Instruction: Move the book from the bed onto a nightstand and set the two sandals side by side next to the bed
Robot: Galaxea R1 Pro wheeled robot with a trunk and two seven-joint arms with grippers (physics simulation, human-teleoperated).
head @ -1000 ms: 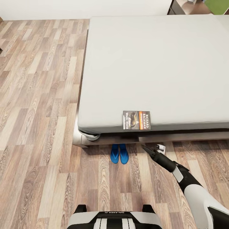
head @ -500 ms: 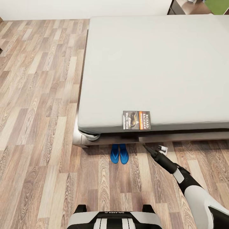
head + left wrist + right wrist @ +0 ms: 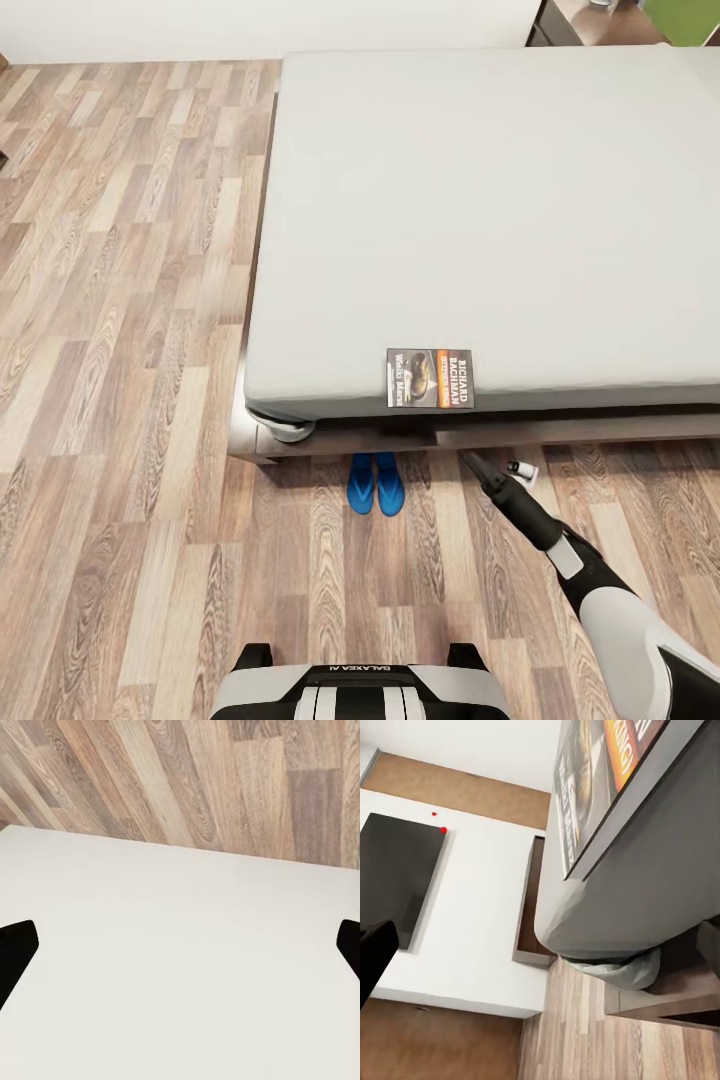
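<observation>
the book (image 3: 430,378) is lying flat at the near edge of the bed (image 3: 480,200), a thin paperback with a dark grey cover, an orange band and white "richard bachman" lettering, overhanging the mattress edge a little in my right wrist view (image 3: 600,780). the two blue sandals (image 3: 376,483) are sitting side by side on the wood floor (image 3: 120,400), just in front of the bed frame. my right tool (image 3: 497,468) is hanging low over the floor, just beside the bed frame, below the book and off to its right, not touching it; the sandals are lying near it on its left. its fingers are standing wide apart. my left tool's fingers (image 3: 16,949) are also standing wide apart, over a plain white surface.
</observation>
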